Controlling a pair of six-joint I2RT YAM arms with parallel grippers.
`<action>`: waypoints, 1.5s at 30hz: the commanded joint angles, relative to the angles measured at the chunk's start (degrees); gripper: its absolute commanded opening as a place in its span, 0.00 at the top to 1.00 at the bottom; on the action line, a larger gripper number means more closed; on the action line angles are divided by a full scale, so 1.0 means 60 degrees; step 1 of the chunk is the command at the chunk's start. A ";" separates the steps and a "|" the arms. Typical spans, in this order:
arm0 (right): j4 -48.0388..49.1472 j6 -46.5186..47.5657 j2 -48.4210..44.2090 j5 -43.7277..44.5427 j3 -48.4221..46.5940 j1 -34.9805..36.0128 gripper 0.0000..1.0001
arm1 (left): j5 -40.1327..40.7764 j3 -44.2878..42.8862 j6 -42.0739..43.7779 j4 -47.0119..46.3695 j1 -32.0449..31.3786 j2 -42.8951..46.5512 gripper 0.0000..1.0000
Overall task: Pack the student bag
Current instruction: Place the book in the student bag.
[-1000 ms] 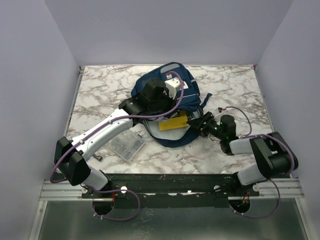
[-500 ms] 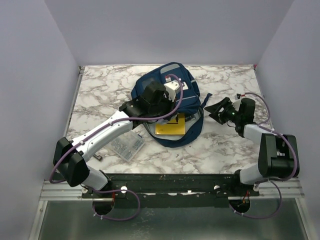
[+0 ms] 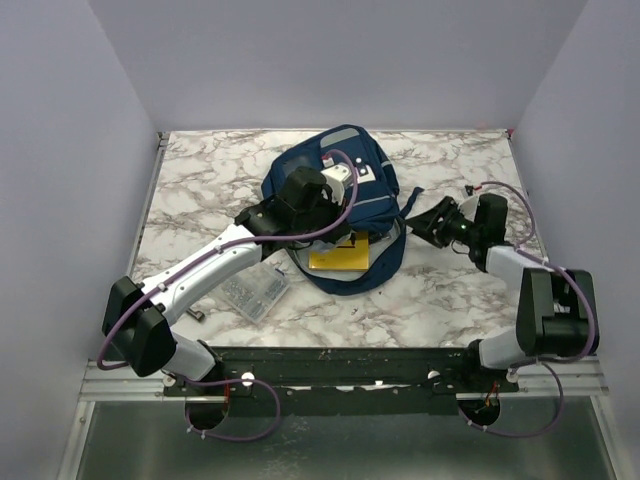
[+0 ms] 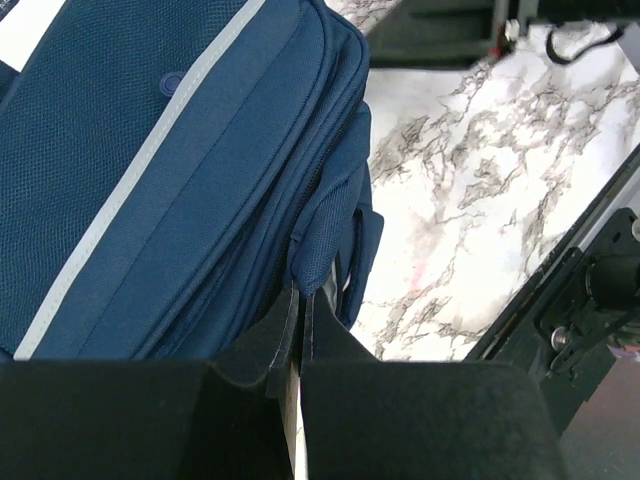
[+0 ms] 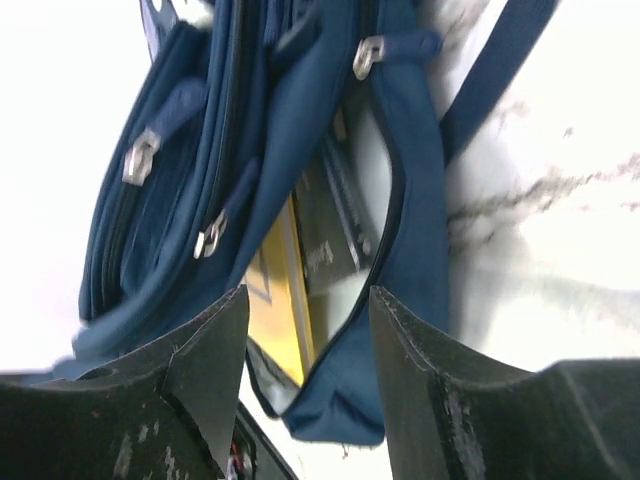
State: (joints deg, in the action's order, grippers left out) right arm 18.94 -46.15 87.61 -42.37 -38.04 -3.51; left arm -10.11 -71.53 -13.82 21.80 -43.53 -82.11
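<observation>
The student bag (image 3: 378,200), navy blue with grey stripes, is lying flat toward the far edge of the table (image 3: 200,180), its main compartment gaping open nearward, apparently holding a yellow book (image 3: 340,258).

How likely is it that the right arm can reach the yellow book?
Likely yes: the open right gripper faces the yellow book in the student bag's mouth, which the left gripper holds open.

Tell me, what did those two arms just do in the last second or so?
The right gripper pulled back to the right, away from the student bag, apparently letting go of the yellow book, which now lies squarer inside the open bag. Its jaws stand open and empty. The left gripper stayed pinched on the bag's edge, and the clear box did not move.
</observation>
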 commanded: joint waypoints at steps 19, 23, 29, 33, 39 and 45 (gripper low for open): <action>0.3526 -0.1849 -0.0998 0.5278 0.2385 0.7413 0.92 | -0.1375 -0.0413 -0.0801 -0.0734 0.0263 0.0397 1.00; 0.3657 -0.1927 -0.0153 0.6239 0.2378 0.7735 0.97 | -0.1377 -0.0343 -0.0809 -0.0699 0.0263 0.0504 1.00; 0.4104 -0.1852 0.0477 0.8773 0.2427 0.7762 1.00 | -0.1407 -0.0156 -0.0772 -0.0689 0.0258 0.0572 1.00; 0.5386 -0.2158 0.1026 1.0682 0.2380 0.7733 1.00 | -0.1431 0.0097 -0.0892 -0.0689 0.0256 0.0645 1.00; 0.7163 -0.2111 0.1237 1.0940 0.2029 0.6817 1.00 | -0.1596 0.1026 -0.1342 -0.1101 0.0252 0.0796 1.00; 0.5930 -0.1811 0.0405 0.9498 0.2002 0.6262 1.00 | -0.1315 0.1491 -0.1416 -0.1330 0.0245 0.0603 1.00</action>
State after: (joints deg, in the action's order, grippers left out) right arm 55.66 -58.46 94.15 16.95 -26.37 35.35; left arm -17.17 -63.35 -20.99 16.29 -42.06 -79.53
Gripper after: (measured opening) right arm 0.005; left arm 0.012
